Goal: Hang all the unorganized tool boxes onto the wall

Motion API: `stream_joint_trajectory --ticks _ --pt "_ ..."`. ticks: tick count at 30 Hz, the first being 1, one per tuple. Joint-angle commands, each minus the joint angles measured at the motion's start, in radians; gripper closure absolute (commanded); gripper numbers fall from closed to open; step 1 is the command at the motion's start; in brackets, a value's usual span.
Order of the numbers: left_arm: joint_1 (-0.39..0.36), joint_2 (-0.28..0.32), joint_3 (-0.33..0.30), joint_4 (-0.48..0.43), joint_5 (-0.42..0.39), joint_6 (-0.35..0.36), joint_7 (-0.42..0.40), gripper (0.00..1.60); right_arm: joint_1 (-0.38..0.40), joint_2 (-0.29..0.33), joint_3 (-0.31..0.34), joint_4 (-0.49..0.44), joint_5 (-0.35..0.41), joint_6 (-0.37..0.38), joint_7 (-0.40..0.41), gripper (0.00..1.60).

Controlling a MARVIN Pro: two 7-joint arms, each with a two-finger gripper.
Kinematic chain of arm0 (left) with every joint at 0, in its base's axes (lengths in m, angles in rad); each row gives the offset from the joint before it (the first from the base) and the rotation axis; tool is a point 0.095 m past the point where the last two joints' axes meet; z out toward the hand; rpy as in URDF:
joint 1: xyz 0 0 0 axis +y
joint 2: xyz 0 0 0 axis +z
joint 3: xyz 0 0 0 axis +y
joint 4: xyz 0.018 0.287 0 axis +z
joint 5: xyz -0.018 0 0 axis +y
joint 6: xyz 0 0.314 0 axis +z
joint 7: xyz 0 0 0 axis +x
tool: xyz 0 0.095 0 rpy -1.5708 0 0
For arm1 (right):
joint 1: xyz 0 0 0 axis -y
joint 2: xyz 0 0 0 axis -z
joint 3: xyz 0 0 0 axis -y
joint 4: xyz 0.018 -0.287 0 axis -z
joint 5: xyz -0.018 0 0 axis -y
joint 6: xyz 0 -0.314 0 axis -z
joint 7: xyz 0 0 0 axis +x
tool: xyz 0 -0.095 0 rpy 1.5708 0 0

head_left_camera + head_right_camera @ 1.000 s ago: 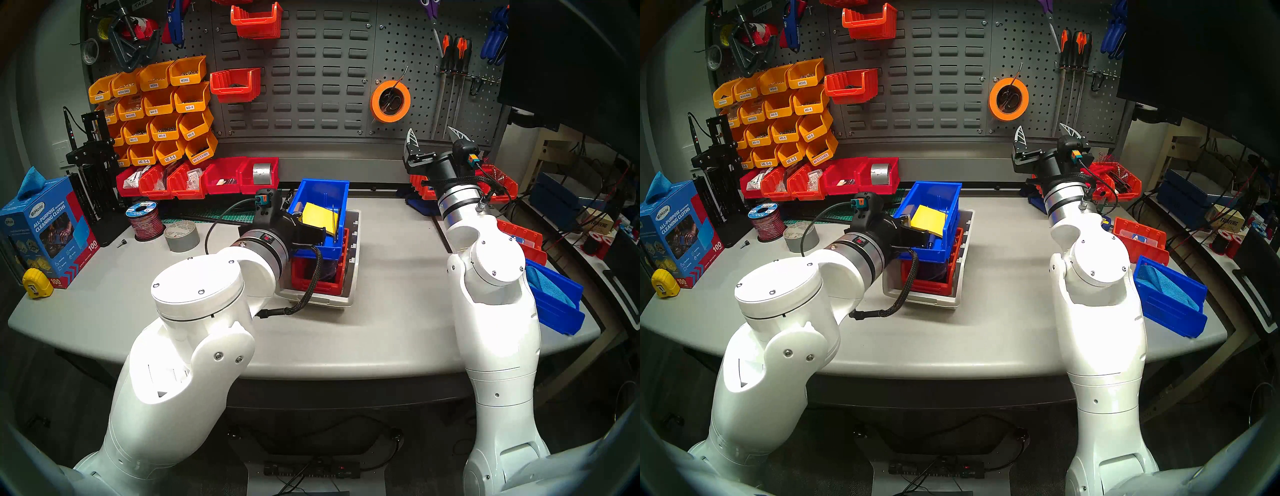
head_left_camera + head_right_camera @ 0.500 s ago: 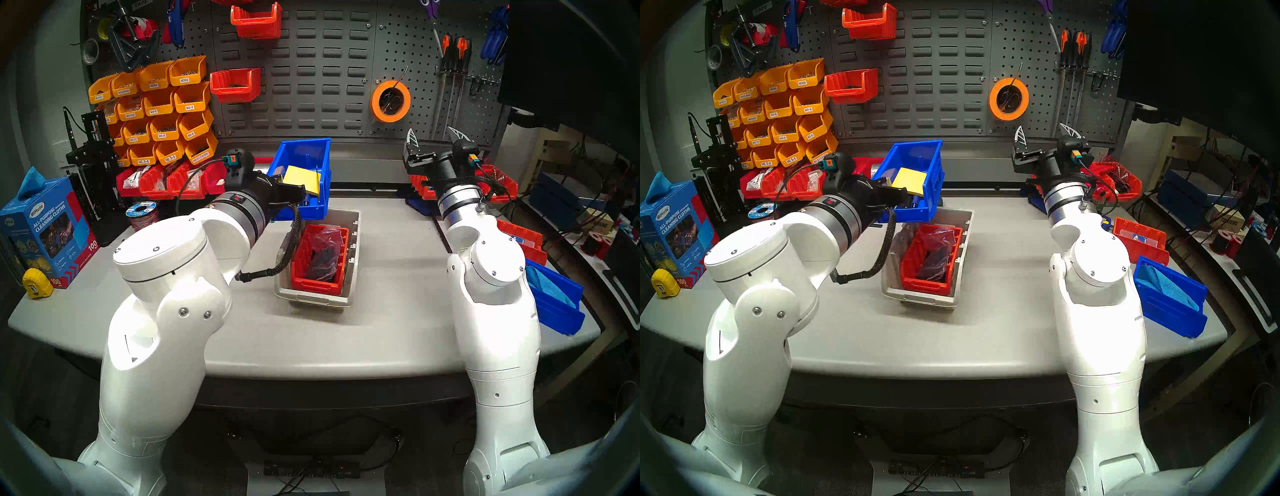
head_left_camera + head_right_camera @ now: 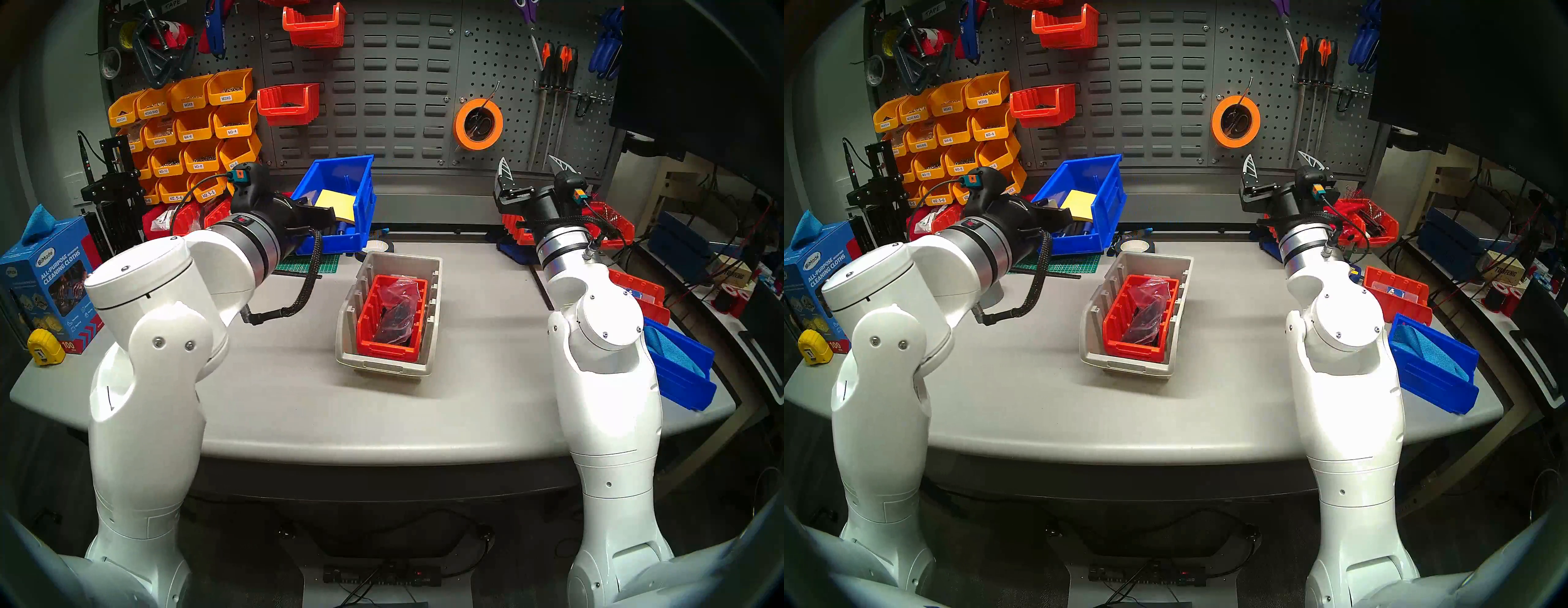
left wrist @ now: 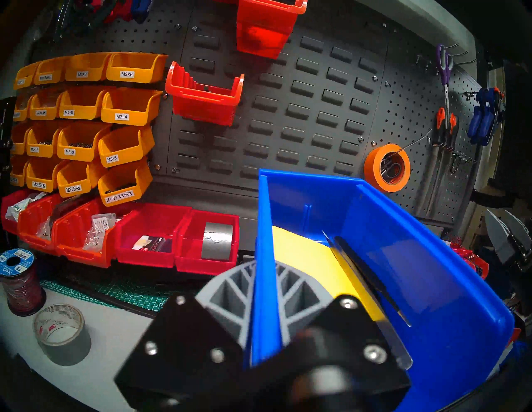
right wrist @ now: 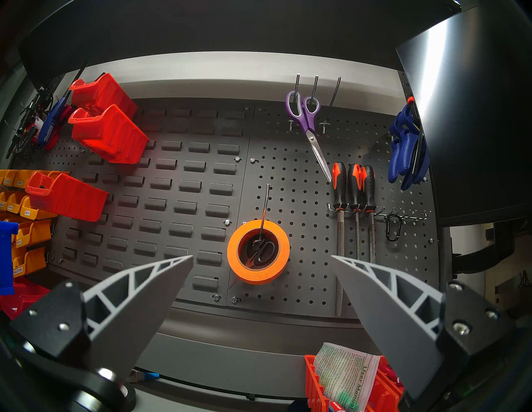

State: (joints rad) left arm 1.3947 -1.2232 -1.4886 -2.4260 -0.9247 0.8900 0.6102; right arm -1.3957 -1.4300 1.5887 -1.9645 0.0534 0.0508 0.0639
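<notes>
My left gripper [image 3: 329, 211] [image 4: 264, 267] is shut on the near side wall of the blue tool box [image 3: 339, 244] [image 3: 1081, 244] [image 4: 431, 287], which holds a yellow card [image 3: 337, 204]. That box hangs in the air, tilted, just below the wall's louvre panel [image 3: 382, 106] [image 4: 288, 115]. A beige tool box [image 3: 382, 369] [image 3: 1123, 367] sits mid-table with a red-orange tool box [image 3: 386, 350] inside it. My right gripper [image 3: 529, 163] [image 5: 262, 256] is open and empty, pointing up at the pegboard on the right.
Three red bins [image 3: 288, 104] [image 3: 314, 25] hang on the panel's left side. Yellow-orange labelled bins [image 3: 191, 127] fill the left pegboard, and a row of red bins [image 4: 149, 236] runs below them. An orange tape roll [image 3: 478, 124] hangs right. A blue bin with cloth [image 3: 679, 365] lies at the table's right edge.
The left arm lifted the blue tool box off the stacked boxes and carried it up, back and to the left toward the wall. The red-orange box is now uncovered. The right arm stayed still.
</notes>
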Motion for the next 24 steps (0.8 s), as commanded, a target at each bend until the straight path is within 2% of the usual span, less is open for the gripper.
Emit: stream_joint_trajectory --ticks 1,8,15,24 --pt "-0.011 0.038 -0.041 -0.017 -0.03 0.001 -0.068 1.6 0.003 0.0 0.0 -0.014 0.0 -0.001 0.0 0.0" --pt "-0.023 0.061 0.0 0.045 0.002 -0.036 -0.117 1.6 0.003 0.0 0.0 -0.014 0.0 -0.001 0.0 0.0" --pt "-0.087 0.061 0.085 0.153 0.076 -0.071 -0.098 1.6 0.003 0.0 0.0 -0.014 0.0 -0.001 0.0 0.0" --pt "-0.145 0.066 0.099 0.258 0.118 -0.114 -0.116 1.6 0.003 0.0 0.0 -0.013 0.0 -0.001 0.0 0.0"
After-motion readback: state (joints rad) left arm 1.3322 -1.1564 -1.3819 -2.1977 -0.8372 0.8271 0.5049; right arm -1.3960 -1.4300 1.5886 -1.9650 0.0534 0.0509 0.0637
